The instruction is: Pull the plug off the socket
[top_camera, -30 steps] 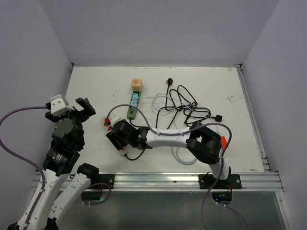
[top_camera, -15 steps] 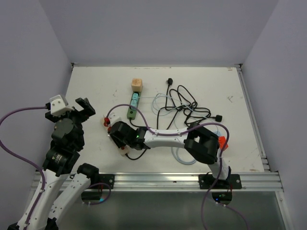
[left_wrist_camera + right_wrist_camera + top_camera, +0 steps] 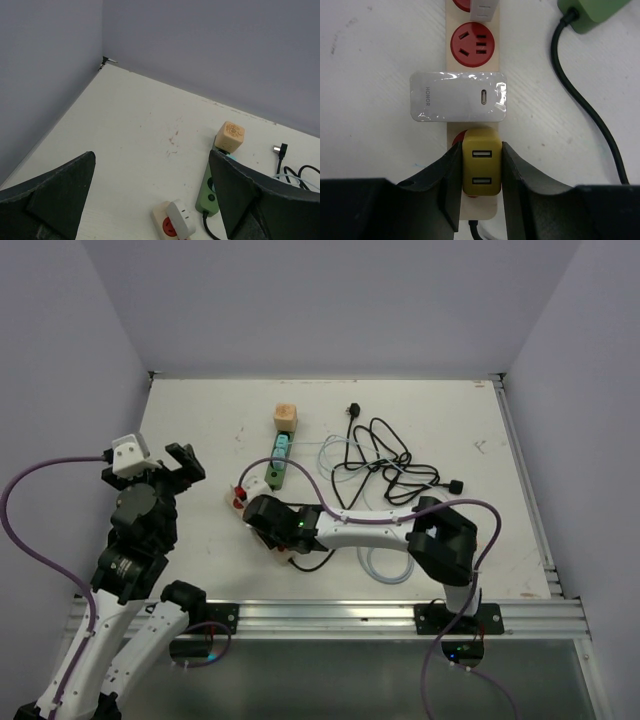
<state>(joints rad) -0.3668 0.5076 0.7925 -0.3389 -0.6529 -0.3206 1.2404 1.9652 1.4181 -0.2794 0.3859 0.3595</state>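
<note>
Olive-yellow plug block [image 3: 481, 168] with two little slots on its face, pinched on both sides by the black right fingers [image 3: 445, 185]. Sitting in the long cream socket strip [image 3: 497, 50], not pulled off yet. A bit of red socket peeking out by the plug's corner, right at one fingertip.

Just past the fingertips, a flat white charger [image 3: 458, 96] with shiny wrap, plugged into the same strip and lying right beside the plug block. Past that, a round red socket [image 3: 472, 44] with nothing in it. Then the end of another small white plug [image 3: 482, 7], cut off at the edge of the view.

Off to the right of the fingers, a black cord [image 3: 580, 95] curving along the white surface [image 3: 200, 420] and going into the end of a green socket bar [image 3: 592, 12].

Seen from above, right arm stretched low across the surface, its fingers down at the near end of the cream strip. Beyond them, the green bar with a blue-green plug [image 3: 281, 448] on it and a tan cube [image 3: 286, 418] at its far end. A messy tangle of thin black cords [image 3: 385, 465] further right.

Left fingers [image 3: 55, 200] spread wide with nothing between them, raised above the surface, well apart from the strip on the left side.
</note>
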